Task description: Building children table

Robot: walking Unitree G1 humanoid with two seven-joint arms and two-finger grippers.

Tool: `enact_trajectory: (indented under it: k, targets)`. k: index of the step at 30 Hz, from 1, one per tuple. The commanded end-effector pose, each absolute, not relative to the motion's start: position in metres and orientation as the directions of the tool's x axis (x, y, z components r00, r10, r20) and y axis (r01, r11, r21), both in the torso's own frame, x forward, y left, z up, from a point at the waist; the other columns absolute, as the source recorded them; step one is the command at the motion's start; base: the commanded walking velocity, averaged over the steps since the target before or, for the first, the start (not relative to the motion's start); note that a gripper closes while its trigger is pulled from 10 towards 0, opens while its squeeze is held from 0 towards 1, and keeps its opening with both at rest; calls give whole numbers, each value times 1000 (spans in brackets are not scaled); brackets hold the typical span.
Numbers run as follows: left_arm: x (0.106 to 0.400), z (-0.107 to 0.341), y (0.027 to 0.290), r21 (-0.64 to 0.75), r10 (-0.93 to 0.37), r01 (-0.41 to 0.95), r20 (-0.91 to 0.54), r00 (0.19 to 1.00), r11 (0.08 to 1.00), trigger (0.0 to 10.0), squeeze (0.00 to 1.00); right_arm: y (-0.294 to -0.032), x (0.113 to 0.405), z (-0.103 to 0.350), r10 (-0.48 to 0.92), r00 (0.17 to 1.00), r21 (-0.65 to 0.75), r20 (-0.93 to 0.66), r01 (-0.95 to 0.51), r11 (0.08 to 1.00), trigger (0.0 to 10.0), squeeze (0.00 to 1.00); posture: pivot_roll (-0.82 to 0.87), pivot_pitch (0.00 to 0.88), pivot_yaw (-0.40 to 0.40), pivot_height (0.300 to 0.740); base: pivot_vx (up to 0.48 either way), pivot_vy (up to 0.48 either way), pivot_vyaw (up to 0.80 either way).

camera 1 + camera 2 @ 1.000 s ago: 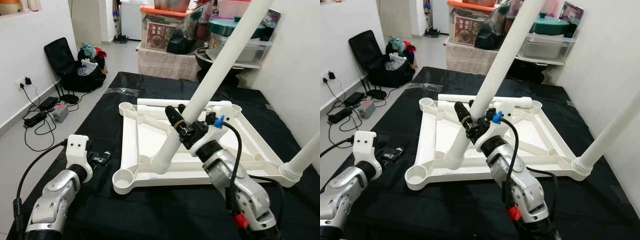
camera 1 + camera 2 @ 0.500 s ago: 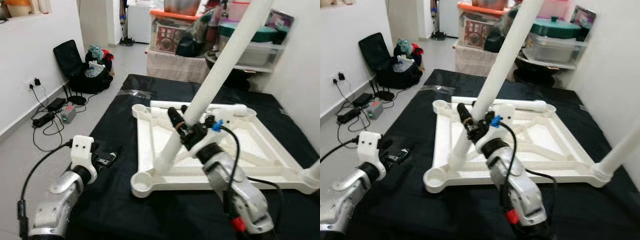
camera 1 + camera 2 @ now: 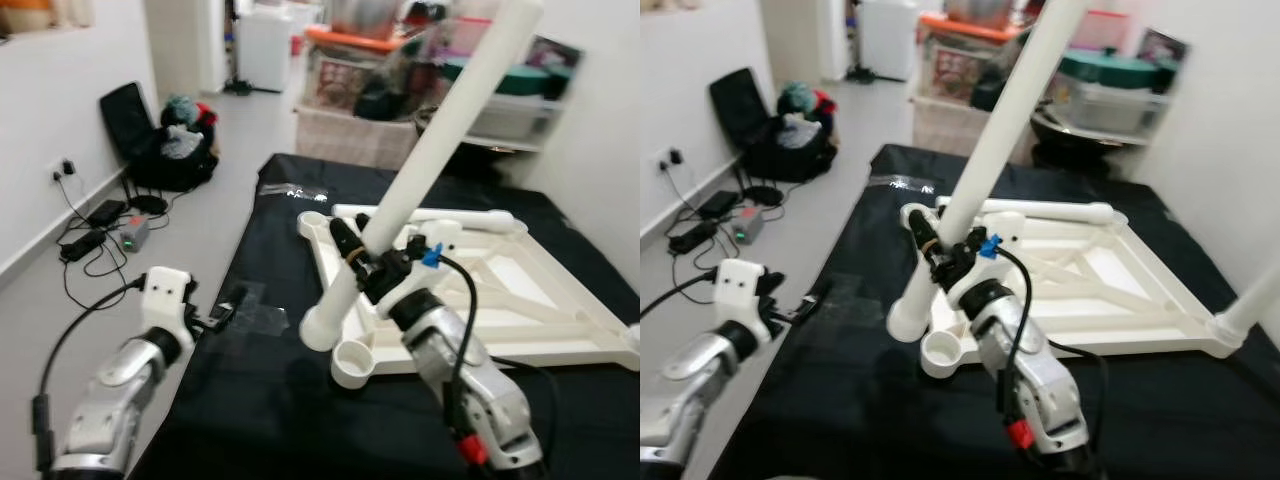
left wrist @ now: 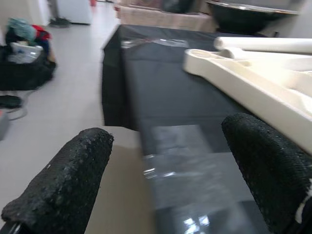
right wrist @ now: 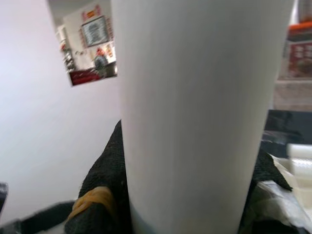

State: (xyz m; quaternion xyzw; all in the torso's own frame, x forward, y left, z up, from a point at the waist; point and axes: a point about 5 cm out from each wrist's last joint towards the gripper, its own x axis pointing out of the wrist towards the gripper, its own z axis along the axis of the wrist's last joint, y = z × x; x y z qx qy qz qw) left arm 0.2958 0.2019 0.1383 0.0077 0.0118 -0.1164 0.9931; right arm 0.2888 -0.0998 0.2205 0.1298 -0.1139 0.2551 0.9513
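The right gripper is clamping a long white table leg, fingers closed around it low on the shaft. The leg is a smooth, thick round tube, tilting up and to the right, its ribbed collar end hanging over the black cloth just beside the near corner socket of the frame. The white table frame is lying flat on the cloth, square with cross braces and round sockets at the corners; another white leg is lying along its far edge. The left gripper is hovering wide open above the cloth's left edge, over strips of clear tape, holding nothing.
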Motion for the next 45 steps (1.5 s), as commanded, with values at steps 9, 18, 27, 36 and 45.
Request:
enact_trajectory:
  k: [9, 18, 27, 36, 45]
  targets:
    - [294, 130, 194, 42, -254, 257, -55, 966, 966, 10000, 0, -130, 291, 198, 406, 889, 124, 214, -437, 891, 0, 0, 74, 0, -104, 740, 0, 0, 0]
    - [294, 128, 191, 49, -263, 266, -61, 963, 963, 10000, 0, -153, 296, 195, 335, 921, 103, 197, -359, 928, 0, 0, 70, 0, -97, 740, 0, 0, 0]
    - [295, 126, 189, 52, -271, 274, -66, 960, 960, 10000, 0, -157, 290, 196, 347, 918, 114, 194, -372, 921, 0, 0, 47, 0, -84, 740, 0, 0, 0]
    - [298, 124, 189, 51, -276, 280, -73, 958, 959, 10000, 0, -144, 268, 193, 492, 856, 99, 159, -510, 854, 0, 0, 43, 0, -83, 740, 0, 0, 0]
    - [300, 122, 186, 47, -279, 282, -74, 958, 958, 10000, 0, -145, 267, 202, 565, 811, 79, 154, -580, 811, 0, 0, 38, 0, -87, 740, 0, 0, 0]
